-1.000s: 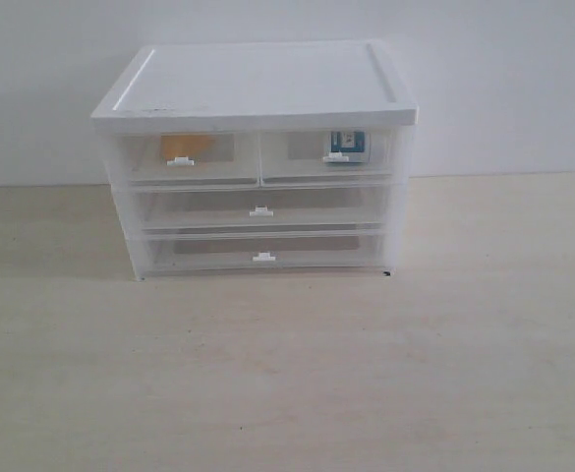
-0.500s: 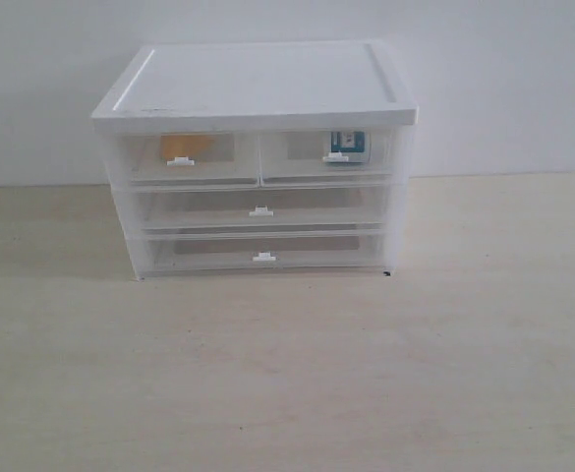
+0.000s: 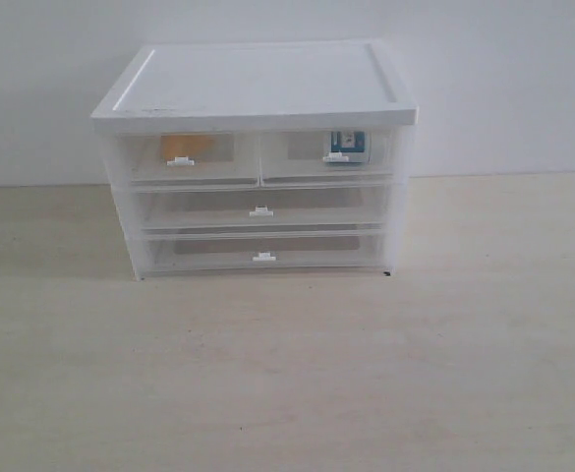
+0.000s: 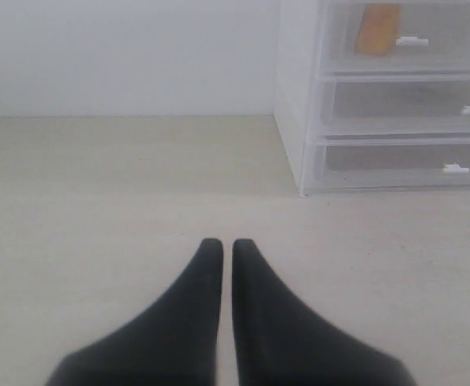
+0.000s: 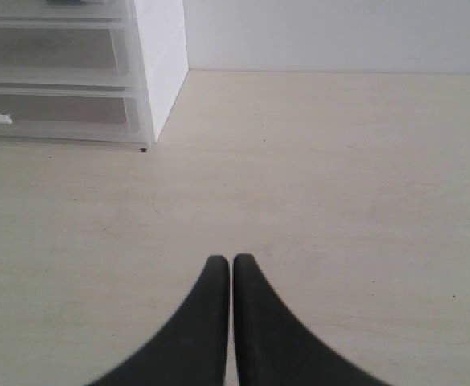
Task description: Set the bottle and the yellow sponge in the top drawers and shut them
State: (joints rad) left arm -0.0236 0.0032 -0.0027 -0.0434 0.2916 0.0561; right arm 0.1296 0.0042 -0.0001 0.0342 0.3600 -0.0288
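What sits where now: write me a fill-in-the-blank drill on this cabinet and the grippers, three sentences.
1. In the exterior view, the yellow sponge lies in the ____ one of the top drawers of the cabinet.
2. The bottle sits in the same row, above ____ full-width drawers.
3. The left gripper and the right gripper are both ____, holding nothing.
Missing words: left; two; shut.

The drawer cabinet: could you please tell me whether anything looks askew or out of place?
Nothing stands out. The cabinet stands square and fully closed; the yellow sponge sits in the left top drawer, the bottle in the right top drawer. The left end effector and the right end effector are shut, away from it.
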